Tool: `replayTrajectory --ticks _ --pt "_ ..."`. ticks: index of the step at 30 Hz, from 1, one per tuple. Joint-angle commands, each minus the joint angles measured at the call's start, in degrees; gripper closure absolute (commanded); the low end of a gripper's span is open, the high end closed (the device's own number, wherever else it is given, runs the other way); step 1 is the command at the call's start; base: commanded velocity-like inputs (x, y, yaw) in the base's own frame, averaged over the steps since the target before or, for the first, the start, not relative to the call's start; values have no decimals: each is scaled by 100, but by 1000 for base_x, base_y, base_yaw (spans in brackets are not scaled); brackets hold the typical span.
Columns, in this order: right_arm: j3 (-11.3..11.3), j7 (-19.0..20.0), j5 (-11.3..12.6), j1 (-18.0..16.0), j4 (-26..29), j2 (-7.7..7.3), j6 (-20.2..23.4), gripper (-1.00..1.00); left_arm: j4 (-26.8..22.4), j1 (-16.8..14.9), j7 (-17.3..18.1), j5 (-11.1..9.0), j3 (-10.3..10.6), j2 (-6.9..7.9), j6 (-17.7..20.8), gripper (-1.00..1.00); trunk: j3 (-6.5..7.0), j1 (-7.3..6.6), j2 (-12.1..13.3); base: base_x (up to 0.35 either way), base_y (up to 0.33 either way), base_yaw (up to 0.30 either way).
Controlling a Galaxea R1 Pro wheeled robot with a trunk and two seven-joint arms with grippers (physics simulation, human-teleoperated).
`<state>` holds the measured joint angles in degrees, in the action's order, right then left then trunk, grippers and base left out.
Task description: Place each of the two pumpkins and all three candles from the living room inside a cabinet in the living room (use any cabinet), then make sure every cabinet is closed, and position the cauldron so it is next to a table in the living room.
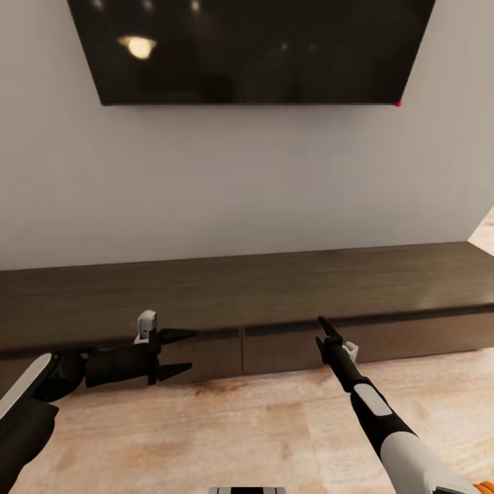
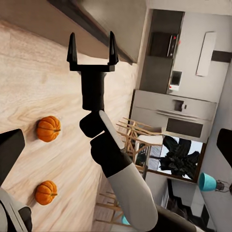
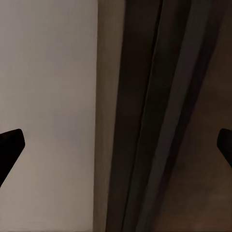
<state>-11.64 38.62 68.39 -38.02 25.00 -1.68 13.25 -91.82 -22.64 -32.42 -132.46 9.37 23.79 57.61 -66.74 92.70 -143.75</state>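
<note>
The long dark-brown cabinet [image 1: 274, 288] runs along the wall, its flat fronts [image 1: 302, 346] shut. My right gripper [image 1: 329, 331] is open, its fingertips [image 2: 112, 48] at the upper edge of a front just right of the middle seam. The right wrist view looks closely at that cabinet edge [image 3: 145, 121]. My left gripper [image 1: 180, 353] hangs open and empty before the left front, pointing right. Two orange pumpkins [image 2: 48, 128] [image 2: 46, 192] lie on the wood floor behind the right arm. The candles, cauldron and table are out of view.
A large dark TV [image 1: 247, 48] hangs on the white wall above the cabinet. Light wood floor [image 1: 261, 425] stretches in front. In the left wrist view, a kitchen with an oven [image 2: 186, 118], wooden chairs [image 2: 137, 137] and a plant [image 2: 181, 157] lies beyond.
</note>
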Motion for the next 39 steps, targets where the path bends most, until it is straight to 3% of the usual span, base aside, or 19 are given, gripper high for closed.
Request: replayTrajectory --ticks 1,19,29,39 --pt "-14 14 52 -3 -4 1 55 -100 -2 -4 -55 -60 4 3 -4 -100 -5 0 -2 120 0 0" --pt "-14 14 51 -3 -4 -7 50 -100 6 0 -56 -60 4 7 -4 -100 -5 0 -2 19 0 0" --pt "-14 12 51 -3 4 -7 50 -100 7 -1 -54 -60 4 6 -4 -100 -226 26 -15 0 0 0" --pt "-14 12 57 -1 14 -7 67 -100 7 1 -56 -60 4 6 -4 -100 -226 26 -15 0 0 0"
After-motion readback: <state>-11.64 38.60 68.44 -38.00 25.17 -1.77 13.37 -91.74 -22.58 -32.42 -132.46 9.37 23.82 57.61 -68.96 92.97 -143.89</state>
